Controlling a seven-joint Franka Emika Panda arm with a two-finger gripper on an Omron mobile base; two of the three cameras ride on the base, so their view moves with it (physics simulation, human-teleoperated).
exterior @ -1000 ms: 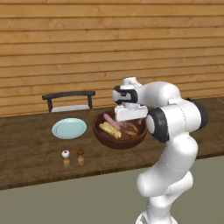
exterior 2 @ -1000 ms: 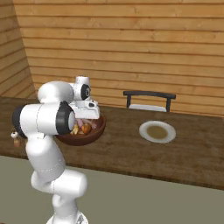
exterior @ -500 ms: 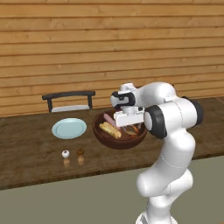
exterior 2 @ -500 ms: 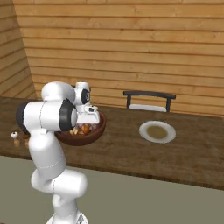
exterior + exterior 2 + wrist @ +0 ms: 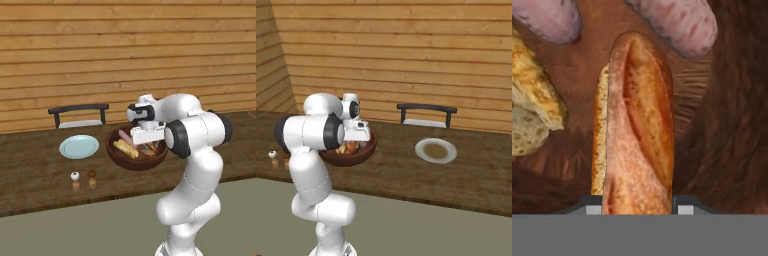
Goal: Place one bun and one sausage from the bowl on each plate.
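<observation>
Claw [image 5: 637, 210] low inside the wooden bowl [image 5: 732, 125], tips pressed to both long sides of a split bun [image 5: 637, 130] lying on the bowl floor below two sausages [image 5: 677, 20]; probably light, soft, crushable, best pinched mid-length across its width.

Rises from the base in front of the near edge of the tabletop, white links with dark joints, then bends at the elbow and reaches forward over it. Forearm folded back toward the wall side, wrist turned down. End effector [image 5: 146, 145] pointing downward, lowered into the bowl [image 5: 116, 156]. Two dark fingertips [image 5: 593, 209] at the bottom of the hand view, set narrow, pressing on both sides of one bun [image 5: 637, 130] lying lengthwise between them. In the right base view, hand mostly in plain view to the right of the elbow.
</observation>
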